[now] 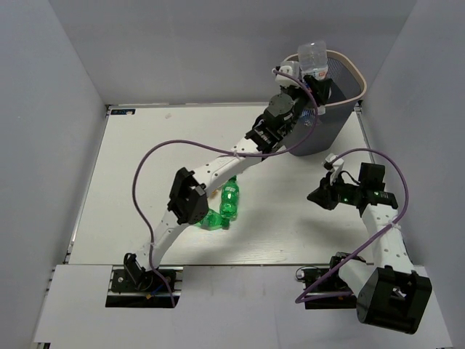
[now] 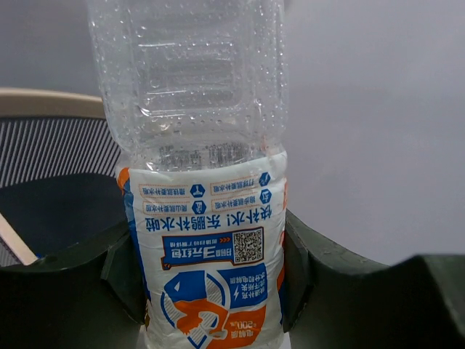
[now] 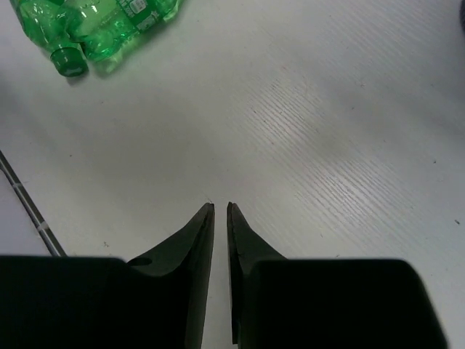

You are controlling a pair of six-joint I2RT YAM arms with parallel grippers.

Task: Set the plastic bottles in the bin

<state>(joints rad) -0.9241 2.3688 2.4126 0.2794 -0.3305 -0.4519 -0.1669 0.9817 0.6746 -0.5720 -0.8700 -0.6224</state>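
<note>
My left gripper [image 1: 309, 78] is shut on a clear bottle [image 1: 314, 58] with a white, blue and orange label [image 2: 211, 254]. It holds the bottle at the near-left rim of the dark grey mesh bin [image 1: 347, 69], whose beige rim [image 2: 43, 102] and mesh show in the left wrist view. Two green bottles [image 1: 227, 203] lie together on the table under the left arm; they also show in the right wrist view [image 3: 102, 29] at top left. My right gripper [image 3: 220, 207] is shut and empty, hovering over bare table [image 1: 327, 195] right of the green bottles.
The white table [image 1: 131, 174] is walled by grey panels on three sides. The bin stands at the far right corner. A purple cable [image 1: 145, 163] loops off the left arm, another [image 1: 396, 163] loops by the right arm.
</note>
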